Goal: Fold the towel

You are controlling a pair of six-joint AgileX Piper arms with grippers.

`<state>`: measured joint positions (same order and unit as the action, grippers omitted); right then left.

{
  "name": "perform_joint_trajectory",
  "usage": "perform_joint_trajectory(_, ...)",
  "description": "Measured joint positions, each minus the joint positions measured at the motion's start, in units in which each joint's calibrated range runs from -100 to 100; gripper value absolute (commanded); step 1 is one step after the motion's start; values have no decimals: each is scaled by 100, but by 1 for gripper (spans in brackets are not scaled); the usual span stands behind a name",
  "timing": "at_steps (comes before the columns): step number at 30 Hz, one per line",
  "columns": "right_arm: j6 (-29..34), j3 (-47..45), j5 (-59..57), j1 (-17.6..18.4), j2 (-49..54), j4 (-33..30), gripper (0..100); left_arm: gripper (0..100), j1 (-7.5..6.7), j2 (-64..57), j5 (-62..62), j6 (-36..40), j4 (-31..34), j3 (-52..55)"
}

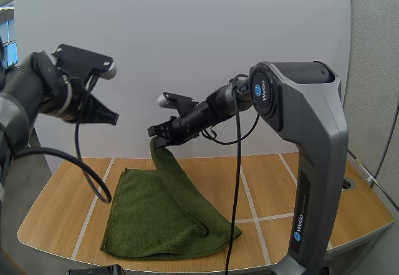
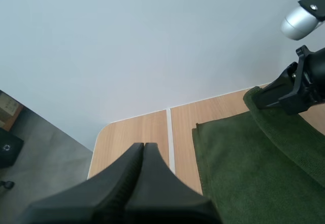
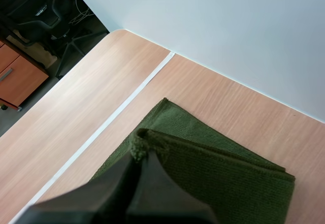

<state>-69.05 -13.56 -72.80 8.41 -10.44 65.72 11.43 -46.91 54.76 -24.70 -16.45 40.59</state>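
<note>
A dark green towel [image 1: 159, 216] lies on the wooden table [image 1: 268, 181], partly folded over itself. One corner is lifted off the table, and my right gripper [image 1: 156, 136] is shut on that corner above the towel's far edge. In the right wrist view the pinched corner [image 3: 142, 142] bunches at the fingertips of my right gripper [image 3: 138, 157], with the towel [image 3: 228, 178] spread below. My left gripper [image 1: 113, 118] hangs high over the table's left side, shut on nothing. In the left wrist view my left gripper [image 2: 143, 148] shows as one dark wedge, with the towel [image 2: 244, 173] to its side.
A white wall [image 1: 187, 50] stands right behind the table. White seam lines [image 1: 249, 206] run across the tabletop. Bare wood lies to the right of the towel and along the left edge. The right arm's grey base [image 1: 312, 181] stands at the front right.
</note>
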Motion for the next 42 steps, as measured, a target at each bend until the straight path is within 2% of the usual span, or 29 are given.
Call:
perform_joint_trajectory(1, 0, 0, 122, 28, -17, 0, 0, 0, 0, 0, 225, 51, -9, 0)
perform_joint_trajectory(5, 0, 0, 215, 95, -99, 0, 0, 0, 196, -232, 889, 137, -9, 16)
perform_joint_trajectory(7, 0, 0, 282, 147, -201, 0, 0, 0, 435, -548, 1343, 173, 3, 30)
perform_joint_trajectory(8, -4, 0, 302, 147, -201, 0, 0, 0, 485, -709, 1387, 173, 3, 30)
perform_joint_trajectory(9, -4, 0, 320, 147, -201, 0, 0, 0, 484, -760, 1407, 156, 3, 30)
perform_joint_trajectory(11, -4, 0, 356, 147, -201, 0, 0, 0, 507, -905, 2480, -255, -220, 30)
perform_joint_trajectory(12, -4, 0, 356, 147, -201, 0, 0, 0, 507, -914, 3722, -703, -482, 246)
perform_joint_trajectory(15, -28, 0, 376, 147, -201, -31, 0, 0, 507, -755, 4108, -1165, -469, 1394)
perform_joint_trajectory(25, -113, 0, 391, 147, -201, -70, 0, 0, 507, -483, 3898, -1908, -181, 2658)
perform_joint_trajectory(36, -113, 0, 444, 147, -201, -70, 0, 0, 507, 1194, 2857, -1980, -54, 2814)
perform_joint_trajectory(38, -113, 0, 444, 147, -201, -70, 0, 0, 507, 1726, 2192, -2000, -26, 2831)
perform_joint_trajectory(42, -113, 0, 444, 147, -201, -70, 0, 0, 507, 2042, 1789, -2050, -14, 2846)
